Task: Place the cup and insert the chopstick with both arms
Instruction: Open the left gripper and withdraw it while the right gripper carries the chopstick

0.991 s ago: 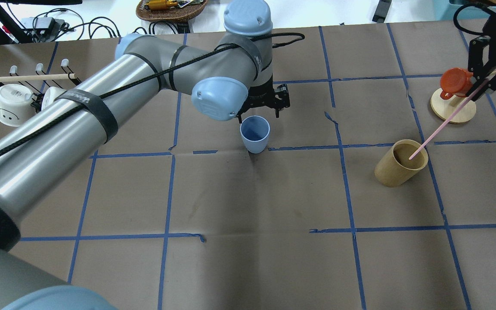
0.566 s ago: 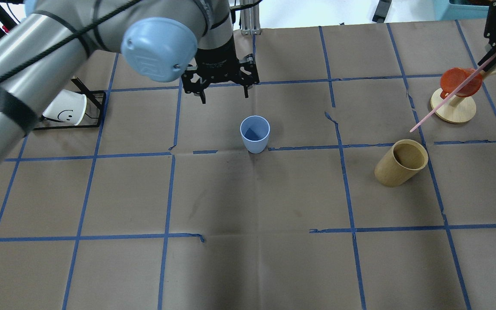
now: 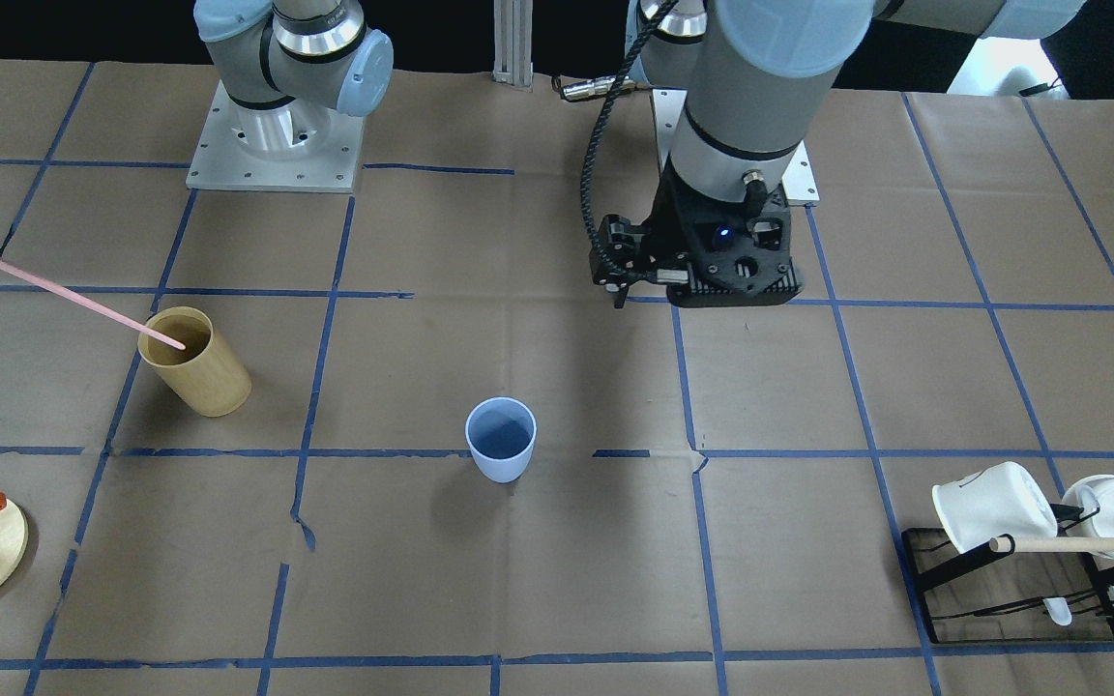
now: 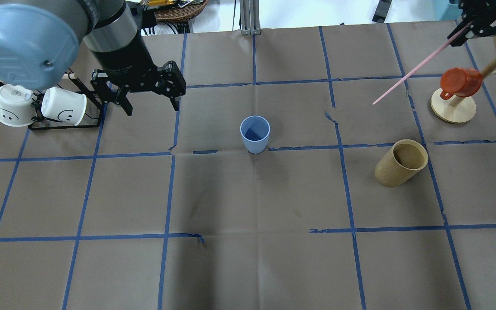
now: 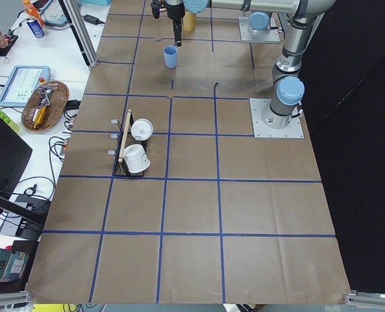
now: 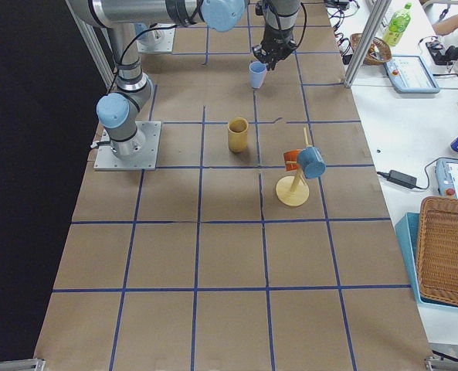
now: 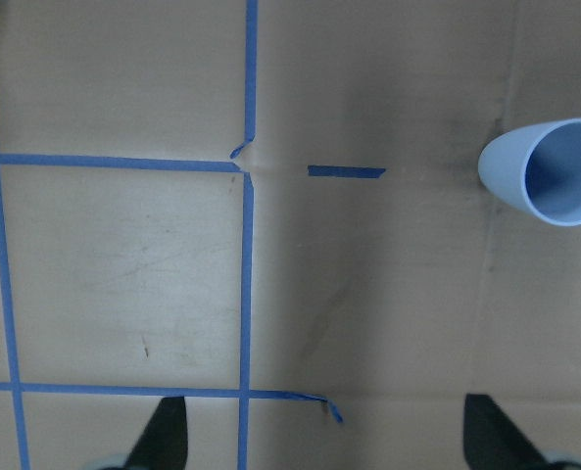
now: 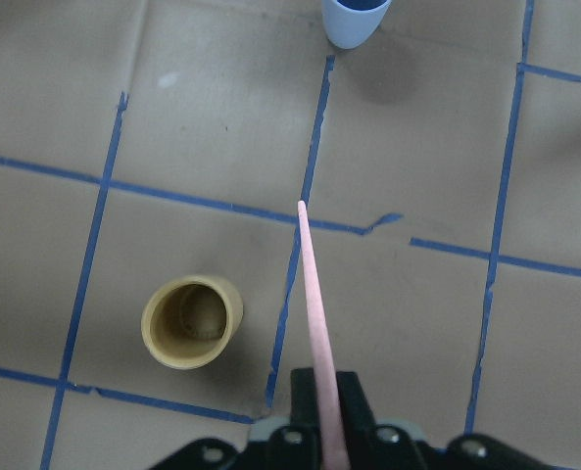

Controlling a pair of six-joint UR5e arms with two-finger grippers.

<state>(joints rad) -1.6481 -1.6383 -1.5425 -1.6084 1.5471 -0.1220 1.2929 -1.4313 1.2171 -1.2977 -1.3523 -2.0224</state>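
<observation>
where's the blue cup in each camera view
Front-facing: blue cup at centre, slightly low.
Overhead: centre, upper half.
Exterior left: top, left of centre.
Exterior right: top, right of centre.
Left wrist: right edge, upper.
Right wrist: top edge, cropped.
Landmark: tan cylinder, in every view except left wrist.

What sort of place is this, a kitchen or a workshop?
Most likely a robotics lab. A left arm and a right arm are bolted to a table covered in brown paper with a blue tape grid; a blue cup and pink chopstick look like props; a side bench holds a tablet and cables.
</observation>
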